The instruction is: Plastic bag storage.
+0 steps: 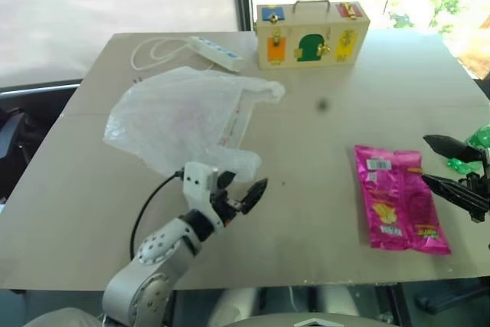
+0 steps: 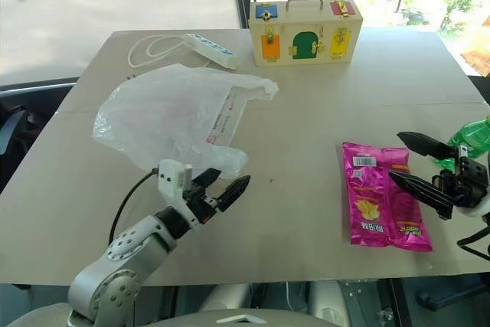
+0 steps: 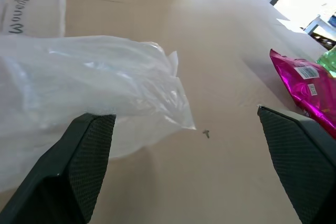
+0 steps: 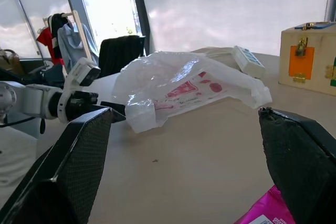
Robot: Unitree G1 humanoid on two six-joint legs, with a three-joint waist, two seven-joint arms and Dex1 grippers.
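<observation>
The large, thin, translucent white plastic bag (image 1: 180,116) with faint red print lay crumpled on the light brown desk (image 1: 321,212), in its left half, reaching from near the far edge toward the middle. One twisted handle loop pointed to the right, and the bag's near lobe ended just in front of the left gripper (image 1: 243,193).

The left gripper was over the desk near the front edge, left of the centre. Its two black fingers (image 3: 79,166) were spread wide and held nothing. In the left wrist view, the near lobe of the bag lay just above one finger, but I could not tell if it touched; the other finger was well apart from the bag, over bare desk.

The right gripper (image 2: 421,166) was at the right edge of the desk. Its black fingers (image 2: 417,189) were also spread wide and empty. They were just beside the shiny pink snack packet (image 2: 379,197), which lay flat near the front right corner; contact was not clear. A green plastic bottle (image 2: 471,139) was just behind this gripper at the right edge.

At the far edge stood a pale wooden box (image 1: 310,32) with a metal handle and coloured small doors and latches. To its left lay a white power strip (image 1: 216,51) with its white cable coiled beside it.
</observation>
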